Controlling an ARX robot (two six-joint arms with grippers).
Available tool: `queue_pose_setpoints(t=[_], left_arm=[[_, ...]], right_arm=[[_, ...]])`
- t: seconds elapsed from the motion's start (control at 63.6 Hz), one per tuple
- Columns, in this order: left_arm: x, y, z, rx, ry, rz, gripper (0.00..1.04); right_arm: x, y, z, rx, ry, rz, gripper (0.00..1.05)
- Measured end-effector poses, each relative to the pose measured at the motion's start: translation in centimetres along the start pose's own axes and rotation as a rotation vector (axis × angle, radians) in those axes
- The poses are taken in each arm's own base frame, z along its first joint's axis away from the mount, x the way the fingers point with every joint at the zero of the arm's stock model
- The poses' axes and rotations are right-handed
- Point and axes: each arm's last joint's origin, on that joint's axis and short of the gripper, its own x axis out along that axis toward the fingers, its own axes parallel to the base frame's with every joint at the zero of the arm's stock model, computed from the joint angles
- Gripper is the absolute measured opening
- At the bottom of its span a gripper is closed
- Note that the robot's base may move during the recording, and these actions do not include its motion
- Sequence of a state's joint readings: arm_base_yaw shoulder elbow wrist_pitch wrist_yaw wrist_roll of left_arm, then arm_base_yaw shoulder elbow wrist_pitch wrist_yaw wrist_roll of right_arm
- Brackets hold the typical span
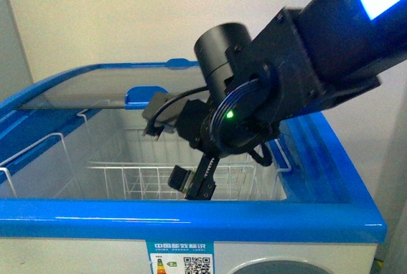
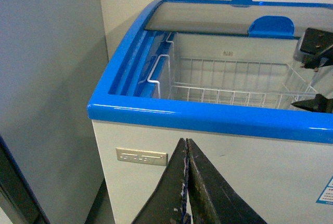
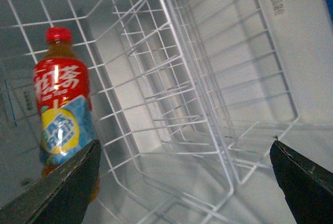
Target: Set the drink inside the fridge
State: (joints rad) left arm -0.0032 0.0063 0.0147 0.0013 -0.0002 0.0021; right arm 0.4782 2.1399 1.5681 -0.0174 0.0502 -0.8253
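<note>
The drink [image 3: 61, 104], a red-capped bottle with a red label and amber liquid, lies on its side in a white wire basket [image 3: 177, 78] inside the fridge. It shows only in the right wrist view. My right gripper [image 3: 184, 143] is open and empty, with one finger [image 3: 62, 187] just beside the bottle's lower part. In the front view my right arm reaches down into the open fridge [image 1: 191, 220], with the gripper [image 1: 193, 184] over the baskets. My left gripper [image 2: 186, 142] is shut and empty, outside the fridge in front of its white front wall [image 2: 250, 172].
The sliding glass lid [image 1: 82, 89] is pushed back to the far side, leaving the near part open. Wire baskets [image 1: 127, 172] line the inside. The blue rim [image 2: 208, 115] runs all round. A grey wall [image 2: 47, 78] stands close by the fridge's left side.
</note>
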Motion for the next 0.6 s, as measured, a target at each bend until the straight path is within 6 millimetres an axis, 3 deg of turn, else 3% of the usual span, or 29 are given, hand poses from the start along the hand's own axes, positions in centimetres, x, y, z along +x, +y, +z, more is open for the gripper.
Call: queue_pose_setpoints(t=[0.11, 0.252, 0.33, 0.44, 0.534, 0.597], left_arm=[[0.0, 0.0, 0.0, 0.000, 0.000, -0.001, 0.03], [0.0, 0.0, 0.0, 0.000, 0.000, 0.000, 0.03], [0.0, 0.0, 0.0, 0.000, 0.000, 0.000, 0.03], [0.0, 0.0, 0.0, 0.000, 0.000, 0.000, 0.03], [0.0, 0.0, 0.0, 0.000, 0.000, 0.000, 0.03], [0.0, 0.0, 0.0, 0.000, 0.000, 0.000, 0.03]], right_arm=[[-5.2, -1.2, 0.9, 0.160, -0.118, 0.134, 0.97], [-9.6, -2.7, 1.1, 0.335, -0.193, 0.171, 0.97], [-12.2, -4.7, -0.4, 0.479, -0.196, 0.071, 0.97], [-16.0, -7.8, -3.5, 0.681, -0.105, -0.246, 0.97], [-18.9, -8.5, -5.2, 0.808, -0.065, -0.381, 0.97], [-22.0, -8.2, -6.7, 0.925, -0.036, -0.482, 0.97]])
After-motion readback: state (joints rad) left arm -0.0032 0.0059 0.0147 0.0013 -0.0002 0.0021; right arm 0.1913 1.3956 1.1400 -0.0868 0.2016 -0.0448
